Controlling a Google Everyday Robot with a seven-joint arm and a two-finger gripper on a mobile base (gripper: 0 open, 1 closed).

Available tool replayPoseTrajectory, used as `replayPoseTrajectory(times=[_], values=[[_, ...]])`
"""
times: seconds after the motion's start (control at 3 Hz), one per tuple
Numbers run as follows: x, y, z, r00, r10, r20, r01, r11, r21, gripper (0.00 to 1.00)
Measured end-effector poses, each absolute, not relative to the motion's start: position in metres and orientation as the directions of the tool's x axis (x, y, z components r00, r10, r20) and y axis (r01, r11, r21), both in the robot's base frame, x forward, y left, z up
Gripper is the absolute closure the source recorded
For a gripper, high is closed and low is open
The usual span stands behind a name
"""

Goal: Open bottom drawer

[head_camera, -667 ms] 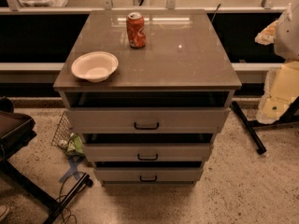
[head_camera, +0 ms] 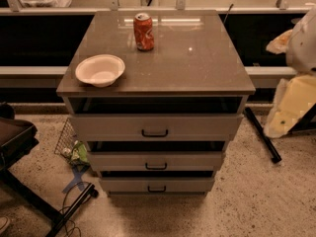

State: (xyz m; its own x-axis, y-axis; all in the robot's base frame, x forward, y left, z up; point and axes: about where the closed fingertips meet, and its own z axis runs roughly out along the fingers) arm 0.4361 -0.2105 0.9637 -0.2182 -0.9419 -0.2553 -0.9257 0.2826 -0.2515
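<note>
The bottom drawer (head_camera: pixel 156 184) is the lowest of three grey-beige fronts on the cabinet and has a small black bar handle (head_camera: pixel 156 188). A dark gap shows above its front, as above the two drawers over it (head_camera: pixel 156 160) (head_camera: pixel 155 126). My gripper (head_camera: pixel 291 107) is part of the white and cream arm at the right edge. It is higher than the cabinet top, well to the right of the cabinet, and touches no drawer.
On the cabinet top (head_camera: pixel 197 68) stand a red soda can (head_camera: pixel 143 31) and a white bowl (head_camera: pixel 100 69). A black chair base (head_camera: pixel 29 181) and a wire basket (head_camera: pixel 66 139) with litter are at the left on the floor. A black bar (head_camera: pixel 261 135) lies at the right.
The arm at the right edge has sunk slightly. The drawers, can and bowl have not moved.
</note>
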Motion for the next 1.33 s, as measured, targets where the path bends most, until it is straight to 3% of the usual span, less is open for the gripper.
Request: replayPoseTrajectory(times=[0.67, 1.33], values=[[0.414, -0.184, 0.845, -0.238, -0.849, -0.471, -0.923, 0.350, -0.163, 0.00], [0.445, -0.155, 0.731, -0.178, -0.770, -0.613, -0.916, 0.357, -0.182, 0.00]])
